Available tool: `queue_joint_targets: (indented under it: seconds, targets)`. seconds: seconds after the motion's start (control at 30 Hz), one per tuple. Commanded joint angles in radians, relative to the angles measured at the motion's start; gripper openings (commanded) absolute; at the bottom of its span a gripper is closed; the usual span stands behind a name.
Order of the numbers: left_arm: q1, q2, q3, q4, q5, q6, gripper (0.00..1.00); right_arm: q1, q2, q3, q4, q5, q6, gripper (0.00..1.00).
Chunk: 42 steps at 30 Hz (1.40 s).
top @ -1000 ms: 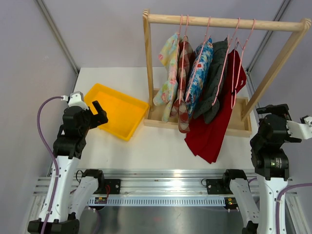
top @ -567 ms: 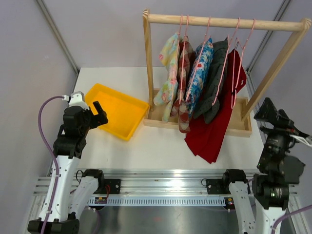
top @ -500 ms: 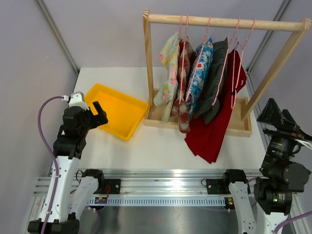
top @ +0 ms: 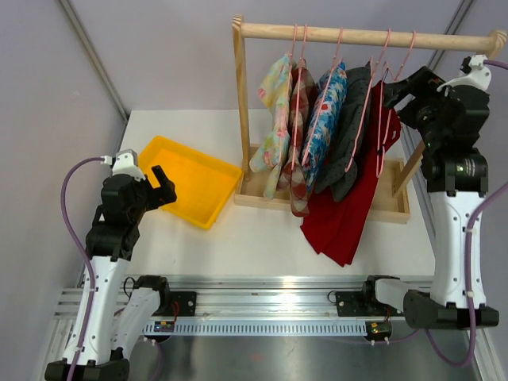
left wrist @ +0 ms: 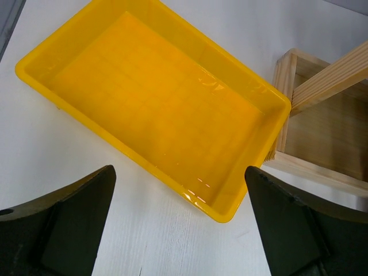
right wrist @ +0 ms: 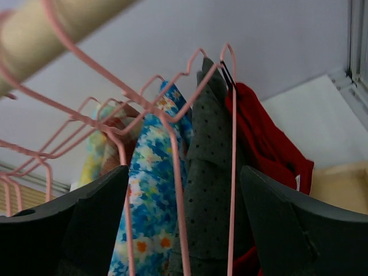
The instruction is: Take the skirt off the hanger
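Right arm swung way up from down by the surface (top: pixel 238 238) edge, so its tool (top: pixel 401 89) ended up next to the wooden rail (top: pixel 357 35), right by the end hanger (right wrist: pixel 233 149). Its fingers were spread wide with nothing in them, lined up to go for the wire, I'd guess. The red skirt (top: pixel 349 214) hung on that hanger, last in the row, with its hem spilling onto the surface. The left tool (top: pixel 161 184) hadn't budged. It was open too, parked over the yellow tray (top: pixel 225 197), which was probably the drop-off spot.

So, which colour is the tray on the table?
Yellow; the tray shows best in the left wrist view.
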Motion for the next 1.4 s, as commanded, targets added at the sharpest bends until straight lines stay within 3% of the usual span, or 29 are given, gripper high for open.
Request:
queue_joint_targets:
  seconds: [0.0,0.17,0.3,0.4,0.5,0.7,0.8,0.93,0.97,1.03,1.07,1.13,1.23,1.33,1.37]
  targets:
    - [-0.004,-0.024,0.001,0.042,0.02,0.02,0.99,-0.001,0.006,0.033,-0.025,-0.057,-0.014,0.84]
    - [-0.004,-0.026,0.007,0.041,0.022,0.018,0.99,-0.001,0.045,-0.017,-0.013,-0.06,-0.028,0.67]
    - [-0.004,-0.033,0.009,0.036,0.023,0.014,0.99,-0.001,0.032,-0.091,0.024,-0.06,-0.031,0.3]
    - [-0.004,-0.036,0.021,0.036,0.023,0.007,0.99,-0.001,0.039,-0.103,0.019,-0.062,-0.054,0.29]
    - [-0.004,-0.029,0.056,0.024,0.028,0.006,0.99,0.001,0.049,-0.102,0.012,-0.075,-0.075,0.0]
    - [-0.034,0.046,0.253,-0.024,0.035,0.013,0.99,-0.001,0.034,-0.031,0.001,-0.071,-0.072,0.0]
    - [-0.053,0.106,0.435,-0.027,0.115,0.036,0.99,-0.001,0.034,0.048,-0.021,-0.069,-0.063,0.0]
    - [-0.109,0.296,0.745,-0.07,0.236,0.032,0.99,-0.001,0.011,0.141,-0.059,-0.066,-0.06,0.0]
    - [-0.182,0.325,0.861,-0.08,0.24,0.024,0.99,-0.001,0.002,0.156,-0.067,-0.066,-0.057,0.0]
    - [-0.29,0.396,0.94,-0.076,0.209,0.026,0.99,-0.001,-0.029,0.162,-0.076,-0.066,-0.054,0.0]
    - [-0.42,0.422,1.008,-0.071,0.151,0.03,0.99,-0.001,-0.04,0.162,-0.09,-0.065,-0.051,0.0]
    - [-0.541,0.463,1.064,-0.058,0.103,0.038,0.99,-0.001,-0.069,0.162,-0.107,-0.066,-0.046,0.0]
    - [-0.837,0.546,1.121,-0.033,0.004,0.064,0.99,-0.001,-0.113,0.159,-0.148,-0.084,-0.029,0.0]
    - [-1.026,0.612,1.095,0.024,-0.084,0.135,0.99,-0.001,-0.182,0.128,-0.165,-0.12,-0.015,0.0]
    - [-1.145,0.629,1.086,0.039,-0.142,0.183,0.99,0.001,-0.198,0.11,-0.168,-0.129,-0.012,0.0]
